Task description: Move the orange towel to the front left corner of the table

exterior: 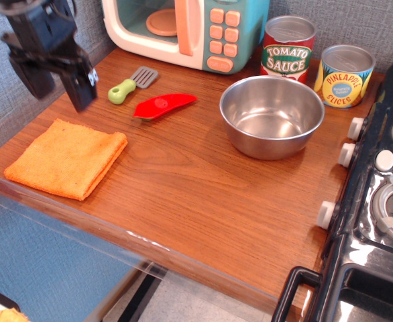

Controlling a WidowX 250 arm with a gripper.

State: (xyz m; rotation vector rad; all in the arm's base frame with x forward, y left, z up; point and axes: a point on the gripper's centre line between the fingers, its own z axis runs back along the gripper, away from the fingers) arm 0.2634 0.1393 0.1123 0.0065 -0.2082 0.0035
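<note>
The orange towel (68, 159) lies flat and folded on the brown wood-grain table (203, 194), at its front left corner, next to the clear plastic front edge. My black gripper (61, 88) hangs in the air above and behind the towel, well clear of it. Its two fingers stand apart with nothing between them, so it is open and empty.
A red plastic utensil (163, 104) and a green-handled spatula (131, 84) lie behind the towel. A steel bowl (271, 115) sits mid-right, with a tomato sauce can (288, 48) and a pineapple can (343, 75) behind it. A toy microwave (186, 30) stands at the back, a black toy stove (377, 201) at the right.
</note>
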